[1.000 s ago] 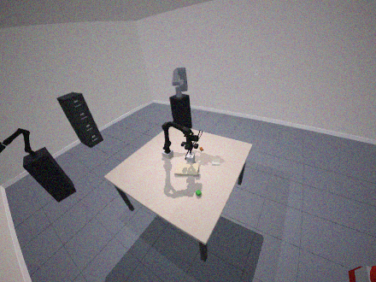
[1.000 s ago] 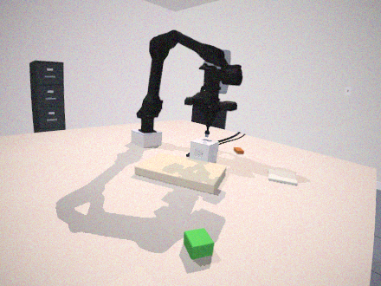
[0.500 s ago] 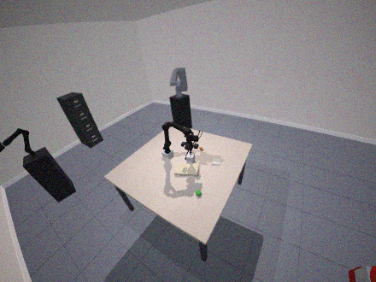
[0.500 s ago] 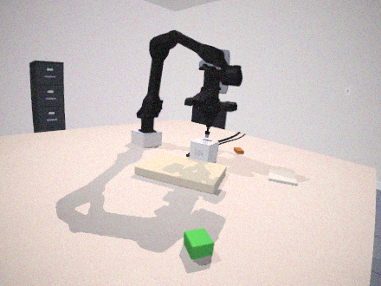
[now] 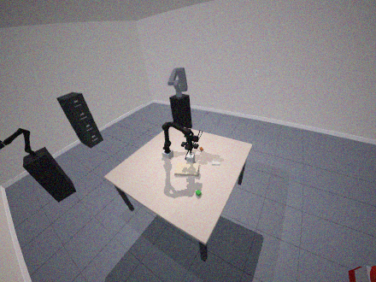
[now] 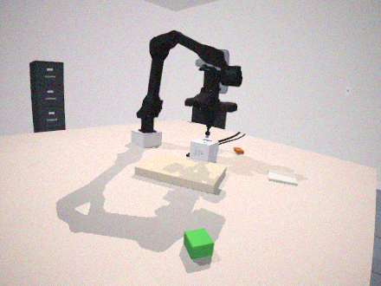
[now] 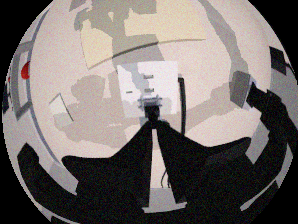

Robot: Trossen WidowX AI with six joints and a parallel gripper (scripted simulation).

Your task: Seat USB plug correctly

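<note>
The white power cube (image 5: pixel 190 158) (image 6: pixel 203 151) (image 7: pixel 168 86) stands upright on the table, with dark slots on its top in the wrist view. My gripper (image 6: pixel 208 128) (image 7: pixel 153 124) points down over the cube and is shut on the USB plug's black body. The USB plug (image 6: pixel 208 133) (image 7: pixel 152 112) is upright, and its pale metal end shows just above the cube's top, seemingly out of the socket. The fingers and plug hide the spot below the metal end in the wrist view. I cannot tell which way round the plug faces.
A beige board (image 5: pixel 184 173) (image 6: pixel 177 178) lies close in front of the cube. Black cables (image 6: pixel 231 139) run behind the cube. A green block (image 5: pixel 198 192) (image 6: pixel 198 243), an orange block (image 5: pixel 202 149) (image 6: pixel 238 151) and a flat white piece (image 5: pixel 215 163) (image 6: pixel 282 178) lie on the table.
</note>
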